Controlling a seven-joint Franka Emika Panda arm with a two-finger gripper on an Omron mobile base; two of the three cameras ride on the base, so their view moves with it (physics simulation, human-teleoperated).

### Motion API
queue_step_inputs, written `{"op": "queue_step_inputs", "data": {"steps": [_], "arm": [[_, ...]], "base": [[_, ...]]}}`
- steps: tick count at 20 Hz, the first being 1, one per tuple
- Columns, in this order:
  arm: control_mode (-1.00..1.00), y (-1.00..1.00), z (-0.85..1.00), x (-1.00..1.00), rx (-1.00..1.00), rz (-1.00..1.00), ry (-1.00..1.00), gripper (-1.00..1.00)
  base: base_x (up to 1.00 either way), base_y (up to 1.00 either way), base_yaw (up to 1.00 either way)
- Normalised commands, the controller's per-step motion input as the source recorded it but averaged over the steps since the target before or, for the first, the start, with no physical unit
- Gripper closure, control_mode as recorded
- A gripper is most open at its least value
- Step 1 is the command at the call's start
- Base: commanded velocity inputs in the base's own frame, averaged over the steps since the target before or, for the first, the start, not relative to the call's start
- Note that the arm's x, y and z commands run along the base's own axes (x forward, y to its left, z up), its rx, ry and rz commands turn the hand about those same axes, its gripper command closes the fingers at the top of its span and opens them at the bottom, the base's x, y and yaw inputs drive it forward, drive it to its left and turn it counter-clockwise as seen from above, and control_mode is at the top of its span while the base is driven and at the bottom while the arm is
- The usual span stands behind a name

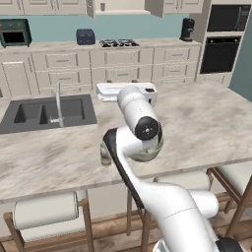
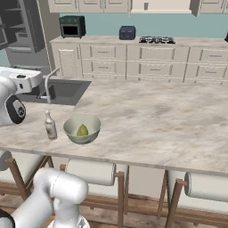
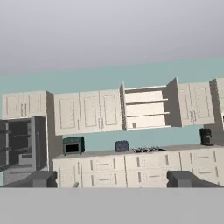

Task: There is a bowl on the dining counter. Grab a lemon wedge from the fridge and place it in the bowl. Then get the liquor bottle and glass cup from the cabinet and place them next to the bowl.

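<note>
**Gripper wide open, nothing in it; bottle and wedge at the bowl, cup not made out**

Your gripper [image 3: 111, 178] is up high, facing the far kitchen wall. In the hand view its two dark fingertips [image 3: 41, 178] stand far apart w/ nothing between them, so it's fully open and empty.

Bowl [image 2: 82, 129] sits on the dining counter [image 2: 156, 120], near the front edge, w/ the lemon wedge [image 2: 82, 130] lying inside it. Bottle [image 2: 50, 126] stands upright just beside the bowl, on the sink side, not touching it as far as you can see. In the left base view the arm covers most of the bowl [image 1: 147, 155]; the bottle [image 1: 105, 155] peeks out beside the arm.

Sink [image 1: 47, 112] and tap [image 1: 59, 103] are farther back on the same counter. Cabinet [image 3: 146, 107] on the far wall has both doors swung open; something cup-like stands on the bottom shelf, but it's too small to be sure. Fridge [image 3: 24, 142] at the left end of that wall has a door open. You can't make out the cup anywhere on the counter
</note>
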Motion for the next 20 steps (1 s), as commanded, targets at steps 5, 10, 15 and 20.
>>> {"op": "queue_step_inputs", "data": {"steps": [5, 10, 15, 20], "arm": [[-1.00, -0.23, 0.47, -0.50, -0.07, -0.06, 0.06, -1.00], [-1.00, -0.50, 0.07, -0.57, -0.03, -0.06, 0.02, -1.00], [-1.00, -0.58, -0.04, -0.50, 0.00, -0.01, 0.00, -1.00], [-1.00, 0.01, 0.00, -0.12, -0.02, -0.01, -0.01, -1.00]], "base": [[0.00, 0.00, 0.00], [0.00, 0.00, 0.00], [0.00, 0.00, 0.00], [0.00, 0.00, 0.00]]}}
